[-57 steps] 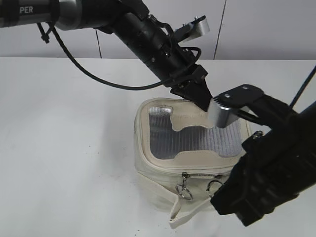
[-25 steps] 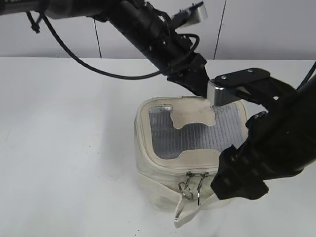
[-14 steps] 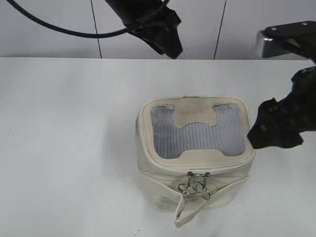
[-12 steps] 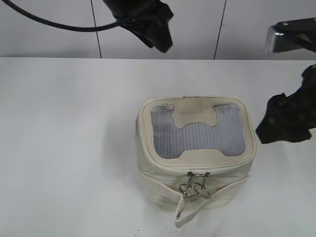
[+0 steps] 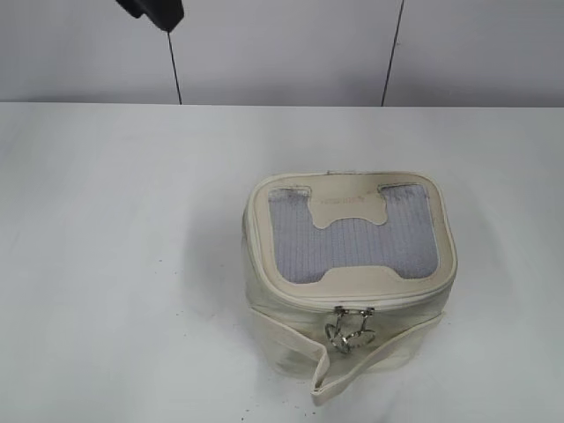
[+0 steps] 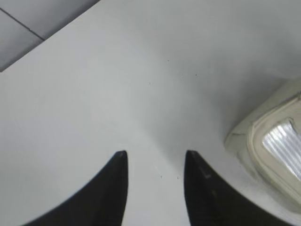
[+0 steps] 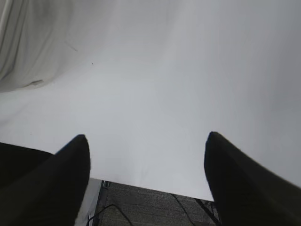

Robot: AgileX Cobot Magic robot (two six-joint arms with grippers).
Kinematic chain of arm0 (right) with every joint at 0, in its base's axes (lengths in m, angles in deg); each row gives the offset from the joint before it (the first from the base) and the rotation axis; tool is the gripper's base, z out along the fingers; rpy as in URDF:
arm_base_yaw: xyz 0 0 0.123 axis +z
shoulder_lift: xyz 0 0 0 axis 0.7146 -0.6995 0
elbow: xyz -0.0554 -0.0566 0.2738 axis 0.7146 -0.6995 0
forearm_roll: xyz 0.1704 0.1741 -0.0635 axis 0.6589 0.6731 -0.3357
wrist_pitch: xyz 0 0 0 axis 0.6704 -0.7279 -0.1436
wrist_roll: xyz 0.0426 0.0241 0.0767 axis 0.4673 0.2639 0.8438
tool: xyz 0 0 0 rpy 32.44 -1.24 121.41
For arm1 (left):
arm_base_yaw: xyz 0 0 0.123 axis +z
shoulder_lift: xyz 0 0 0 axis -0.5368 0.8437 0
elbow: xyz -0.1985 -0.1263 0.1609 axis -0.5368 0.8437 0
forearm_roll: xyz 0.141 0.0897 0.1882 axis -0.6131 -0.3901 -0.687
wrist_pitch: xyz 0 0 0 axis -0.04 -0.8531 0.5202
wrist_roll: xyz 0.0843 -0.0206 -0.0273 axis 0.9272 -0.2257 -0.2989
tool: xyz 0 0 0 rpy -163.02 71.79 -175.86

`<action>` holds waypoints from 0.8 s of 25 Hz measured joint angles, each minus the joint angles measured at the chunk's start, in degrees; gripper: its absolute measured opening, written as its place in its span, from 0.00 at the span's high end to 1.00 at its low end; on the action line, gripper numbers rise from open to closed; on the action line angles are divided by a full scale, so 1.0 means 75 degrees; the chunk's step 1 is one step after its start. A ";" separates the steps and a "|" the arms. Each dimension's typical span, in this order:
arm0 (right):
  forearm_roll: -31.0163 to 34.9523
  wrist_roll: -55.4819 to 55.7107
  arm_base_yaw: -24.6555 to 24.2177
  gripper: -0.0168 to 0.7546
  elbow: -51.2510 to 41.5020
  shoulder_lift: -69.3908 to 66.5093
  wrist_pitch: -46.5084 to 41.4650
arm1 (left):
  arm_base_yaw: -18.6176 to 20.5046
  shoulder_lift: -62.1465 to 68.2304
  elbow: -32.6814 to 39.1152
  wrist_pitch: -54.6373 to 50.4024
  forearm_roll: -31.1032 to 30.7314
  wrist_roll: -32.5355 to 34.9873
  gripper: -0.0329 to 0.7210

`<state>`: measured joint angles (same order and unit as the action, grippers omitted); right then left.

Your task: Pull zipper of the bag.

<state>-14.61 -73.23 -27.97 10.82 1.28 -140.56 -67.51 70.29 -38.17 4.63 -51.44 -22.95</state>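
Observation:
The cream-white bag (image 5: 280, 330) stands on the white table with its lid and grey mesh window (image 5: 352, 247) facing up. The zipper (image 5: 401, 300) runs round the lid edge. Its two silver sliders (image 5: 352, 312) sit side by side at the front middle, and their ring pulls (image 5: 345, 333) hang down. The flat strap (image 5: 330, 377) droops below them. My left gripper (image 6: 155, 155) is open and empty above bare table, with a corner of the bag (image 6: 273, 141) at its right. Only a dark tip of it (image 5: 154, 12) shows in the exterior view. My right gripper (image 7: 146, 137) is open wide and empty.
The table's edge (image 7: 155, 186) crosses the bottom of the right wrist view, with grey floor and a cable (image 7: 141, 209) beyond it. Folded white fabric (image 7: 23, 42) lies at that view's upper left; I cannot tell what it is. A panelled wall (image 5: 282, 53) stands behind the table.
Both arms have lifted off the bag. The left went up and left; the right left the exterior view. The two sliders, apart earlier, now sit together.

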 joint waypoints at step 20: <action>0.0504 -0.0022 0.0000 0.22 -0.2482 0.6430 -0.0292 | 0.0000 -0.8066 0.8129 0.1159 0.1192 -0.0201 0.54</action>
<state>-10.83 -73.39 -27.97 -7.80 49.50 -142.75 -67.51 9.79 22.80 13.32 -42.50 -24.45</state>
